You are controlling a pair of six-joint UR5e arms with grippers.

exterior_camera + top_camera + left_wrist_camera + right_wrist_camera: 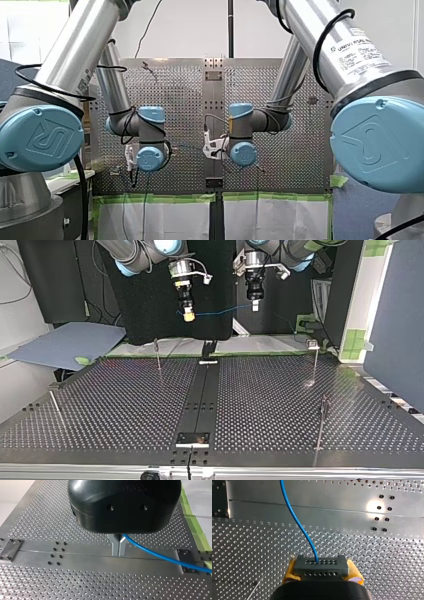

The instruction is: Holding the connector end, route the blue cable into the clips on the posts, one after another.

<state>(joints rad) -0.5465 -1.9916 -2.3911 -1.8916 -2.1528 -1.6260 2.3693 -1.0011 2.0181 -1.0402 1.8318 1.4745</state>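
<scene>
Bright, even light. Rt wrist: hot glare spot on table (pixel 372 506), 1 o'clock off my right end effector (pixel 322 568). Top view: backdrop (pixel 150 305) dark.

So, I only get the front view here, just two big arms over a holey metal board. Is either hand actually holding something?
Observer: Yes. The right wrist view shows the right hand clamping a grey connector between yellow pads.
Operator: Does anything hang off it?
Observer: A blue cable. In the left wrist view, the left hand has its metal fingers shut on it.
Operator: Is it in any clip?
Observer: No. In the top view the cable spans the air between the hands, touching none of the posts.
</scene>
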